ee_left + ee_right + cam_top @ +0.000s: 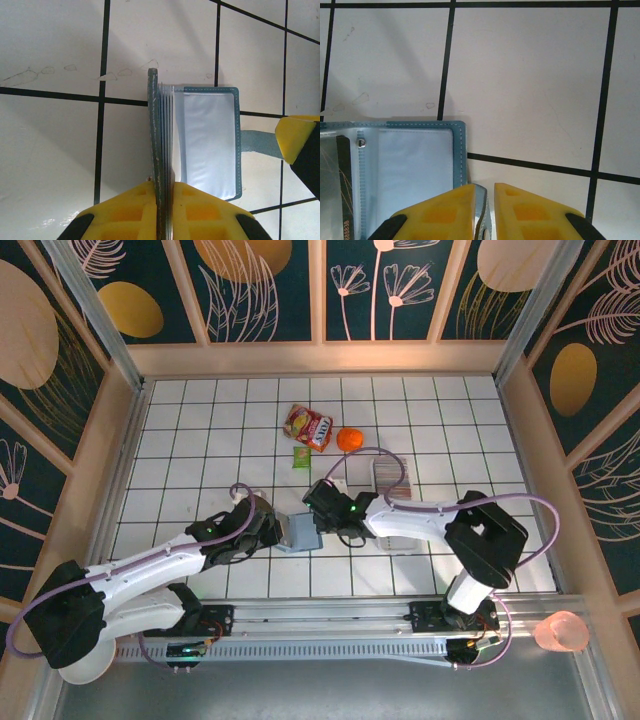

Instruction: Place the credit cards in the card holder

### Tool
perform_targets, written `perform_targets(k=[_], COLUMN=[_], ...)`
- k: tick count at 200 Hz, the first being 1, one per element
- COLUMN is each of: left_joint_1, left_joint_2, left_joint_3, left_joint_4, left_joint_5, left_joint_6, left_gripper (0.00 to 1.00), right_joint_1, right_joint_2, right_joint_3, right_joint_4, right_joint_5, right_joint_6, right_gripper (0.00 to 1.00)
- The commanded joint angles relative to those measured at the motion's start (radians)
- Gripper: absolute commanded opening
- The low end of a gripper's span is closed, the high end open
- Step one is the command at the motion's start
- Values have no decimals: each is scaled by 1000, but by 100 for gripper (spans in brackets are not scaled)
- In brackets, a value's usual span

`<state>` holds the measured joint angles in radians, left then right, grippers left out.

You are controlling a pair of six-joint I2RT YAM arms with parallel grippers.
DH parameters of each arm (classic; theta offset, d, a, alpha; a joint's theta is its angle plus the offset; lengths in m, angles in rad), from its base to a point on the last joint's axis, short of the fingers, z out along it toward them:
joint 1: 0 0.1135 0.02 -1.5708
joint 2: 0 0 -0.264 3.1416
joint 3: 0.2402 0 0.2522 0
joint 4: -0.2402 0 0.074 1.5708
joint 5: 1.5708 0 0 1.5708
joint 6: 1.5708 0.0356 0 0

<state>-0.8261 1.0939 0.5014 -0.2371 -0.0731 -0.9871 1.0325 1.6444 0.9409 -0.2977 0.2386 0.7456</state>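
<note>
Item: card holder [300,532], teal, open on the white tiled table [200,430] between both arms. We note the left gripper [164,195] pinching its upright cover and sleeves. The right gripper [490,197] has its jaws nearly together around a teal flap edge; we cannot tell whether they grip it. One dark card [342,185] sits in a sleeve.

The card holder [415,165] runs off the left and bottom edges of the right wrist view, taking the dark card [343,185] with it, and its flap vanishes between the right gripper's [490,192] fingers.
</note>
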Motion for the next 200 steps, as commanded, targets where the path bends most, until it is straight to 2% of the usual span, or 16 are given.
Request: perform_targets(k=[1, 77, 102, 176, 200], left_joint_1=[-3, -5, -4, -4, -4], left_joint_2=[4, 7, 9, 14, 17], left_joint_3=[3, 5, 5, 7, 11], left_joint_4=[-27, -31, -31, -33, -33], left_joint_5=[-20, -24, -24, -25, -25], left_joint_6=[19, 18, 21, 20, 22], left_gripper=[10, 10, 9, 9, 9], right_joint_1=[5, 4, 5, 5, 6], right_joint_2=[-30, -81, -89, -120, -130], right_joint_3=[-13, -54, -63, -90, -97], right_joint_4=[-35, -30, -11, 26, 26], right_joint_5=[32, 7, -13, -51, -54], right_joint_6=[27, 32, 34, 31, 27], right_gripper=[17, 18, 22, 21, 24])
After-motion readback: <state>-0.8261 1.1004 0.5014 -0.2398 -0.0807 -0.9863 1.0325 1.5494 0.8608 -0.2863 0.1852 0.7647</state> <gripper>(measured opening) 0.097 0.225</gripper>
